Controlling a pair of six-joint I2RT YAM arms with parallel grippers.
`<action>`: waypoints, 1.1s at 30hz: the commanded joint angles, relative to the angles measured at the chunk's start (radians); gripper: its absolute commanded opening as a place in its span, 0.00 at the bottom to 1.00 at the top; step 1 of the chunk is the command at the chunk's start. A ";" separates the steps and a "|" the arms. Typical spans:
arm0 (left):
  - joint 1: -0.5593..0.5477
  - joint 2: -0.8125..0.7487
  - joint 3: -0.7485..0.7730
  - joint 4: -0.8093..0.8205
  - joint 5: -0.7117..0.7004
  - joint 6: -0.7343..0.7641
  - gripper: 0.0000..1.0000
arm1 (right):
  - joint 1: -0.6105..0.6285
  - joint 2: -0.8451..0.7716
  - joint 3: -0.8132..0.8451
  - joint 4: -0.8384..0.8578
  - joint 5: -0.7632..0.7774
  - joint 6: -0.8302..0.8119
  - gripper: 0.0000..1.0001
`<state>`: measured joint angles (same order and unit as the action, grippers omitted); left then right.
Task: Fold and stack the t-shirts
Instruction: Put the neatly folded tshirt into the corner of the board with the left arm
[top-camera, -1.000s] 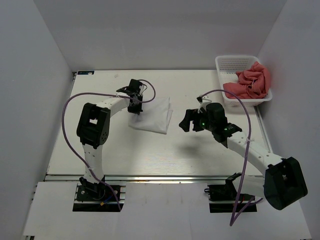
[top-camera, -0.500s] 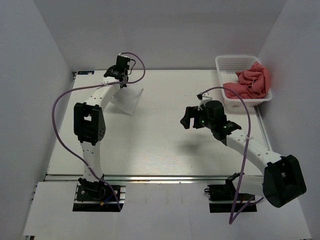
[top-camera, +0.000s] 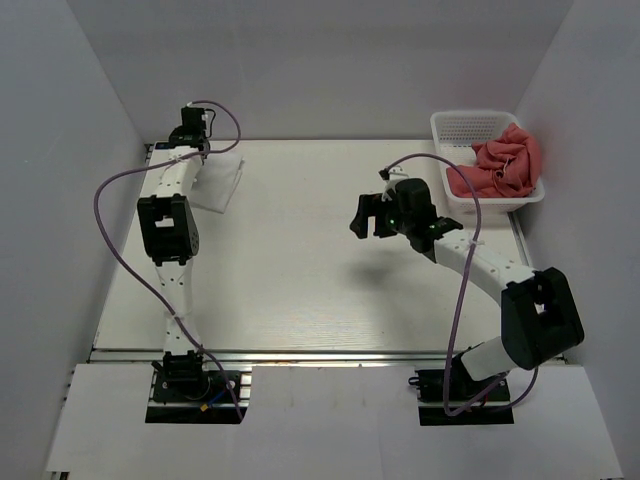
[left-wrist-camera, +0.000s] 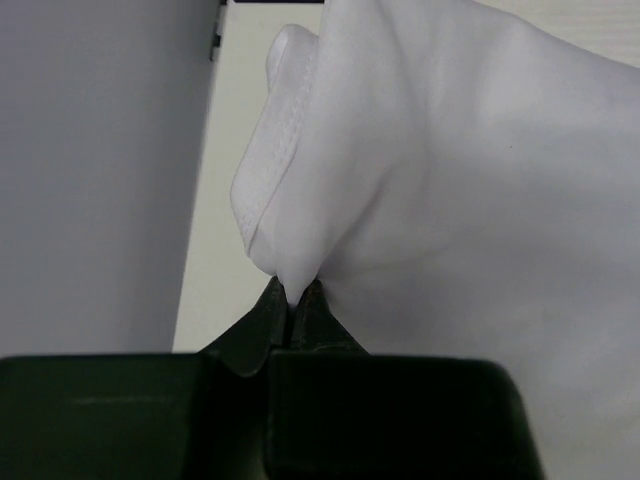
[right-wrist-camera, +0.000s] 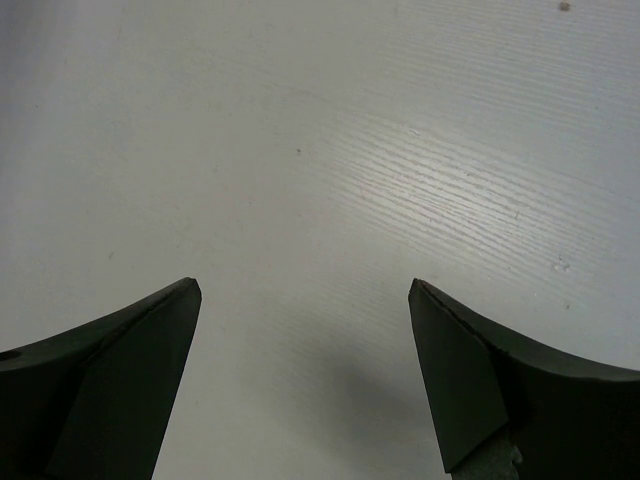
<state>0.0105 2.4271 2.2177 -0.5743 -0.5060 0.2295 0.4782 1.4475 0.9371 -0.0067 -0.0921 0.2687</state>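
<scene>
A folded white t-shirt (top-camera: 216, 183) lies at the table's far left corner; it fills the left wrist view (left-wrist-camera: 450, 180). My left gripper (top-camera: 188, 141) is shut on an edge of it, the cloth pinched between the fingertips (left-wrist-camera: 296, 296). My right gripper (top-camera: 363, 215) is open and empty above the bare tabletop at centre right, its fingers (right-wrist-camera: 110, 360) wide apart. A crumpled red t-shirt (top-camera: 497, 167) lies in the white basket (top-camera: 462, 125) at the far right.
Grey walls enclose the table on the left, back and right. The left wall (left-wrist-camera: 100, 170) stands close beside the left gripper. The table's left edge (top-camera: 145, 165) runs next to the white shirt.
My left gripper has dragged the white t-shirt from the table's middle to the far left corner. My right gripper has moved slightly up and left, still open.
</scene>
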 joint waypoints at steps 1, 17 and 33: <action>0.039 0.012 0.098 0.037 0.027 0.051 0.00 | -0.004 0.045 0.068 0.019 -0.032 -0.014 0.90; 0.121 0.133 0.191 0.131 0.093 0.050 0.00 | -0.009 0.174 0.164 0.071 -0.115 0.021 0.90; 0.164 0.033 0.174 0.049 0.138 -0.071 1.00 | -0.007 0.156 0.140 0.074 -0.130 0.018 0.90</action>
<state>0.1791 2.5858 2.3470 -0.4774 -0.3901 0.2039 0.4717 1.6314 1.0691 0.0284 -0.2188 0.2981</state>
